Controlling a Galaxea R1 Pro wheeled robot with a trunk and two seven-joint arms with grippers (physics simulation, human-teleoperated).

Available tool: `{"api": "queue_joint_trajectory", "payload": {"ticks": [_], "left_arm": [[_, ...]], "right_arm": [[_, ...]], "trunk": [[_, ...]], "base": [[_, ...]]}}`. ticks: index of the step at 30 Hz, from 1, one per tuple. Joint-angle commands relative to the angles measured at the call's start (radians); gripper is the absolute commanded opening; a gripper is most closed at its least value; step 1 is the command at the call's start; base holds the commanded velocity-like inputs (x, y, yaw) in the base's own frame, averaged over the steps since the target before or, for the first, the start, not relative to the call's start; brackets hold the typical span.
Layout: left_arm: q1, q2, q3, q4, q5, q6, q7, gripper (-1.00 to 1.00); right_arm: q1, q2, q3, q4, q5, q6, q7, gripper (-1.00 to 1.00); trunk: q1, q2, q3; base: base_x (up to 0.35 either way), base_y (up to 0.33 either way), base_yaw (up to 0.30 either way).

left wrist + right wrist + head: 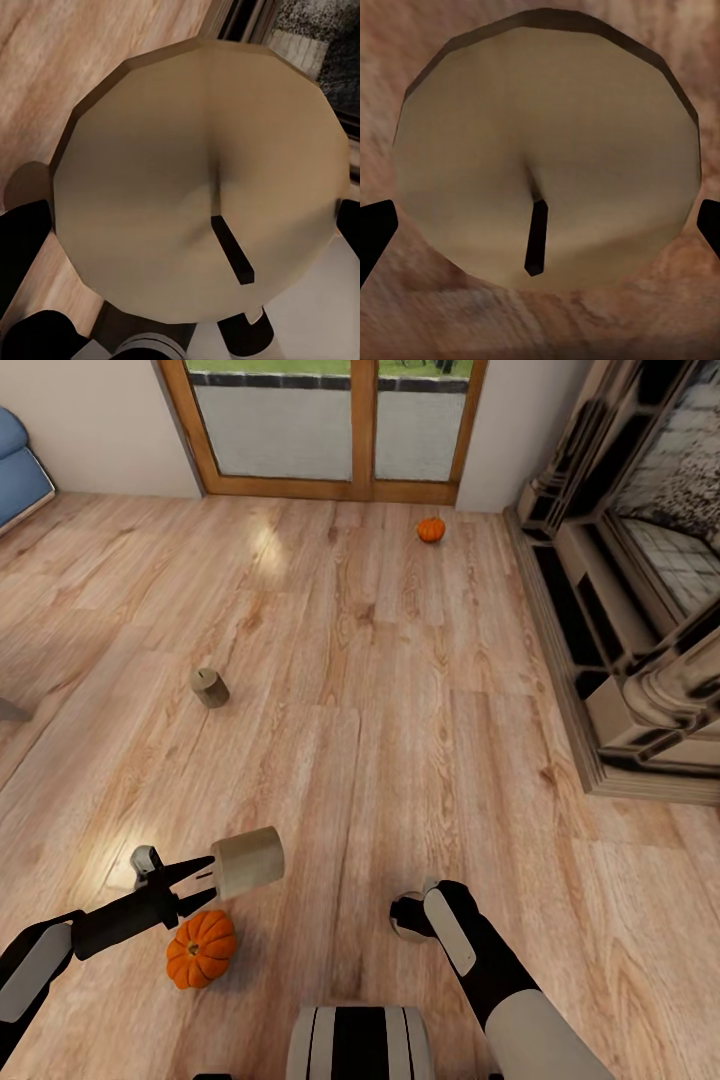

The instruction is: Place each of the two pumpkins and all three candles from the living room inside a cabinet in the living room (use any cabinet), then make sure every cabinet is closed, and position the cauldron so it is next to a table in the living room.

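Both grippers, left (205,875) and right (405,920), have fingers clenched on candles (247,861), so carry them level toward the cabinet, avoiding the pumpkin (201,948) at seven o'clock.

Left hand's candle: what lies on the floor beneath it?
Beneath the held candle in the left hand sits a pumpkin on the wood floor; its underside is hidden.

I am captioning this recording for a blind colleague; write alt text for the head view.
The left gripper holds a stubby tan cylindrical candle above a light wooden plank floor, over a bright-orange ribbed pumpkin. Another grey-tan candle lies farther off, and a second orange pumpkin lies farther still, near a wood-framed glass door.
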Motion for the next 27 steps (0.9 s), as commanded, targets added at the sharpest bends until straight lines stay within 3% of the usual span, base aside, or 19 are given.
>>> {"api": "queue_joint_trajectory", "payload": {"ticks": [1,18,19,27], "left_arm": [[0.000,0.000,0.000,0.000,0.000,0.000,0.001,-1.00],[0.000,0.000,0.000,0.000,0.000,0.000,0.001,-1.00],[0.000,0.000,0.000,0.000,0.000,0.000,0.001,-1.00],[0.000,0.000,0.000,0.000,0.002,0.000,0.001,-1.00]], "right_arm": [[0.000,0.000,0.000,0.000,0.000,0.000,0.000,1.00],[0.000,0.000,0.000,0.000,0.000,0.000,0.000,1.00],[0.000,0.000,0.000,0.000,0.000,0.000,0.000,-1.00],[0.000,0.000,0.000,0.000,0.000,0.000,0.000,-1.00]], "trunk": [[0.000,0.000,-0.004],[0.003,-0.001,-0.023],[0.003,-0.001,-0.023],[0.003,-0.001,-0.023]], "base": [[0.000,0.000,0.000],[0.000,0.000,0.000],[0.000,0.000,0.000],[0.000,0.000,0.000]]}}
